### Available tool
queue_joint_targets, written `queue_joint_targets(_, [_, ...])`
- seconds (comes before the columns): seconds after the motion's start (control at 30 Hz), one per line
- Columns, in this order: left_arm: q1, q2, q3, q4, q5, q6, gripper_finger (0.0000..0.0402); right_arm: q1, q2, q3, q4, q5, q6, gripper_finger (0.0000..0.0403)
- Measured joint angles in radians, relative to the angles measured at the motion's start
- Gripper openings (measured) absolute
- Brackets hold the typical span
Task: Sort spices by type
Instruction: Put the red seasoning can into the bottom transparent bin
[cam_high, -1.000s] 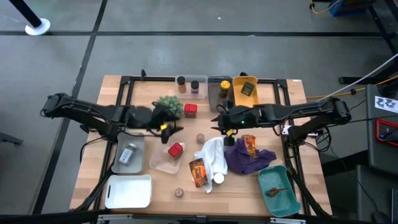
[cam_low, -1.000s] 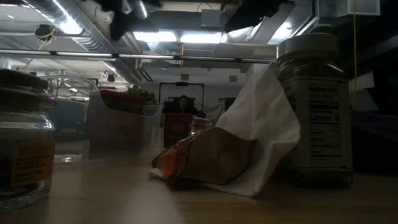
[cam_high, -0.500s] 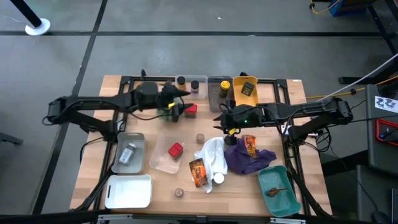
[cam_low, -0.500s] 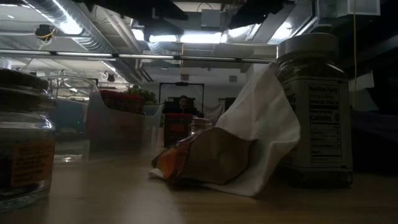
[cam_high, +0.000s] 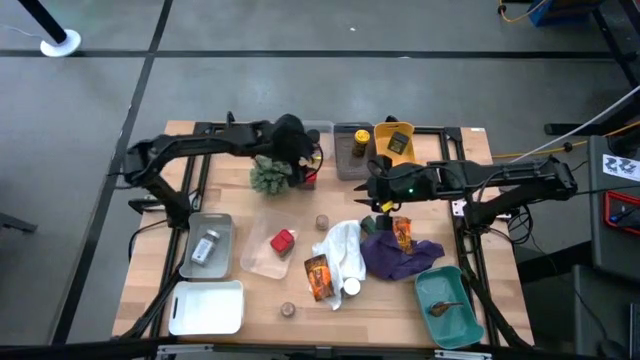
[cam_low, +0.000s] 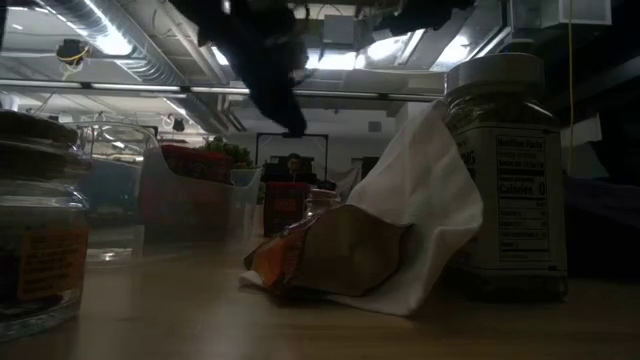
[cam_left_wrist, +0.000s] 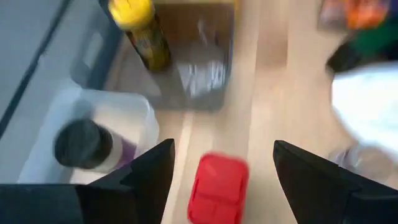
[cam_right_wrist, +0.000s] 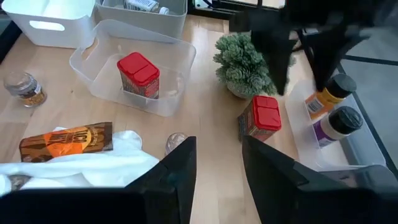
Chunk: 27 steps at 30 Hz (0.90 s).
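My left gripper (cam_high: 303, 160) (cam_left_wrist: 224, 144) is open above a red tin (cam_high: 307, 177) (cam_left_wrist: 217, 186) that stands on the table beside the spiky green plant (cam_high: 268, 176); its fingers stand on either side of the tin, apart from it. My right gripper (cam_high: 379, 203) (cam_right_wrist: 217, 146) is open over the table's middle, near an orange packet (cam_high: 401, 232). A second red tin (cam_high: 282, 240) (cam_right_wrist: 138, 73) lies in a clear container. A yellow-capped jar (cam_left_wrist: 140, 31) lies in a grey tray, and a purple jar (cam_left_wrist: 84, 143) stands in a clear tray.
White cloth (cam_high: 343, 252) and purple cloth (cam_high: 400, 258) lie near the middle, with another orange packet (cam_high: 318, 275) and a jar (cam_low: 505, 170) beside them. Small glass jars (cam_high: 322, 222) (cam_high: 288, 310), a grey tray (cam_high: 205, 247), a white bin (cam_high: 207, 305), a teal bin (cam_high: 447, 305) and a yellow bin (cam_high: 393, 142) also stand around.
My left arm has swung from the table's left part, near the clear container, toward the far edge and to the right, and now hangs over the red tin by the plant. My right gripper has shifted a little toward the right edge.
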Motion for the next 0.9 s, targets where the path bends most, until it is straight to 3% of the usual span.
queue_joint_targets(0.4, [0.017,0.145,0.051,-0.131,-0.001,0.174,0.0255,0.000,-0.007,0.000,-0.100,0.000,0.004,0.0131])
queue_joint_targets(0.9, [0.018,0.165,0.017,-0.148,-0.002,0.174,0.0255,0.000,-0.007,0.000,-0.110,-0.001,0.003,0.0131])
